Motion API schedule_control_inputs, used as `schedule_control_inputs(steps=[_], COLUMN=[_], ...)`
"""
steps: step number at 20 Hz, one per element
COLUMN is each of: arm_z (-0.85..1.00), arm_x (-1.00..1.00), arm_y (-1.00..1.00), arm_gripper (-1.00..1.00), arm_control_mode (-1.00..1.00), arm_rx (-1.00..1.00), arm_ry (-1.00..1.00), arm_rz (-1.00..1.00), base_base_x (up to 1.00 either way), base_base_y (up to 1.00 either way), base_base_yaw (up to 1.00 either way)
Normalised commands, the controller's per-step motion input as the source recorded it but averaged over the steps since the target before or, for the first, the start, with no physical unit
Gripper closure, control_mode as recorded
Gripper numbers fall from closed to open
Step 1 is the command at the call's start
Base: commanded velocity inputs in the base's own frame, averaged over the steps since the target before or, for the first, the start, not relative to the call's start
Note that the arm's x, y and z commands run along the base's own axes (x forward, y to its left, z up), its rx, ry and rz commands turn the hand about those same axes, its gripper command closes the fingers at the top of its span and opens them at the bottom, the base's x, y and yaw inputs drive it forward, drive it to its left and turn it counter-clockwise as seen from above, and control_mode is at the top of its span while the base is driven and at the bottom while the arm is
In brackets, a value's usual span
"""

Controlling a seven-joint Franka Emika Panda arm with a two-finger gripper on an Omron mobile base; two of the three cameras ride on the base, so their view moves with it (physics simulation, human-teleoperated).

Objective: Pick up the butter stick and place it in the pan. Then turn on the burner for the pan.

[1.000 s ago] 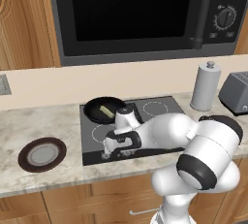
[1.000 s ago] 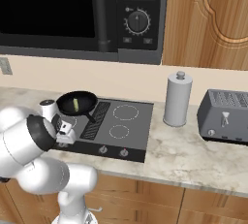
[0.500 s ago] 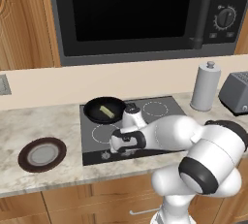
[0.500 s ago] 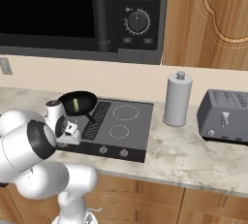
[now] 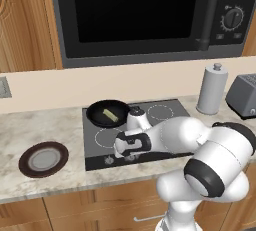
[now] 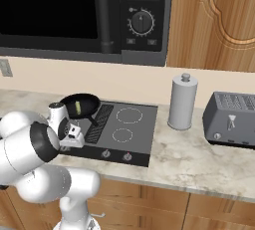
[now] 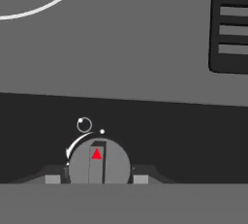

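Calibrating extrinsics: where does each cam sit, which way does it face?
Left base view: behind-left, facing the cooktop; arm at lower right, butter stick in pan.
Right base view: behind-right, same cooktop; arm at lower left.
Hand view: on hand, close on a stove knob; fingers flank it.
Base views share pan, canister, toaster.

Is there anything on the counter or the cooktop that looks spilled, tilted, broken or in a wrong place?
Nothing stands out. The butter stick lies inside the pan on the cooktop. The plate, the canister and the toaster stand upright on the counter. The gripper is at a front knob.
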Motion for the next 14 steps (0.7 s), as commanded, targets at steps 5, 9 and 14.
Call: schedule_control_inputs(steps=[5, 9, 14], arm_z=[-0.13, -0.21, -0.23], arm_x=[0.00, 0.00, -0.02], arm_y=[0.00, -0.01, 0.00], arm_gripper=[1.00, 1.00, 1.00], arm_control_mode=[-1.00, -1.00, -1.00], arm_rx=[0.00, 0.00, -0.01], arm_ry=[0.00, 0.00, 0.00], arm_rz=[0.17, 0.22, 0.23], base_base_x=[0.00, 0.00, 0.00], base_base_y=[0.00, 0.00, 0.00], base_base_yaw=[0.00, 0.00, 0.00])
